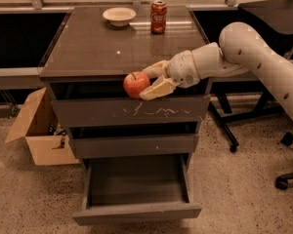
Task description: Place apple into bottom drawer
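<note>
The red apple point(136, 84) with its short stem is held in my gripper point(147, 82), in the air just past the front edge of the cabinet top. My white arm reaches in from the right. The gripper's two pale fingers point(157, 87) are shut on the apple's right side. The bottom drawer point(136, 211) is pulled open below, a wide shallow grey tray with nothing in it. It lies well below the apple, under the scratched top drawer point(132, 112) and the plain middle drawer point(133, 146), both closed.
A red Coca-Cola can point(158, 17) and a white bowl point(119, 16) stand at the back of the cabinet top point(88, 48). An open cardboard box point(36, 130) sits on the floor to the left. Chair bases point(288, 177) stand to the right.
</note>
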Controlling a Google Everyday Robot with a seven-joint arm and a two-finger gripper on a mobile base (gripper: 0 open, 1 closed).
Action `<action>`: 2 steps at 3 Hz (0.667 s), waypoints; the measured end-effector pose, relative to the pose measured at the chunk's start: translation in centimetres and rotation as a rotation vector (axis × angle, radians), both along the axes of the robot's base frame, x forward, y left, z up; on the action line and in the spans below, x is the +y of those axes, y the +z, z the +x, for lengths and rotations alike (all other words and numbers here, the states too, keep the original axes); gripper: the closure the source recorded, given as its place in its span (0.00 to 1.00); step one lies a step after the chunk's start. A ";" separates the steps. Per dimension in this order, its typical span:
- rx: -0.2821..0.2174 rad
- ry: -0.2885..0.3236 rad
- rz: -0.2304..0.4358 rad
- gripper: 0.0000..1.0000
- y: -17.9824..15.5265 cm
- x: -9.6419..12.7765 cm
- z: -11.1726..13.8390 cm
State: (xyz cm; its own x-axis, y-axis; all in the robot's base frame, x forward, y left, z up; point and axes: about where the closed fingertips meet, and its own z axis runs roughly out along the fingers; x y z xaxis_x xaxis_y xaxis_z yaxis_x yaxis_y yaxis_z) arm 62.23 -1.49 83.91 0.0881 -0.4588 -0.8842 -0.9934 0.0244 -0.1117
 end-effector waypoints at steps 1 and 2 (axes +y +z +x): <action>0.000 0.000 0.000 1.00 0.0 0.0 0.0; 0.023 0.006 -0.015 1.00 -1.5 0.6 -1.1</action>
State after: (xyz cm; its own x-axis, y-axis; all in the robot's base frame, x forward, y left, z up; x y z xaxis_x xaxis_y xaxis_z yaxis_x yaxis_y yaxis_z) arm 61.13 -0.91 82.42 0.0709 -0.4717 -0.8789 -0.9958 0.0171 -0.0895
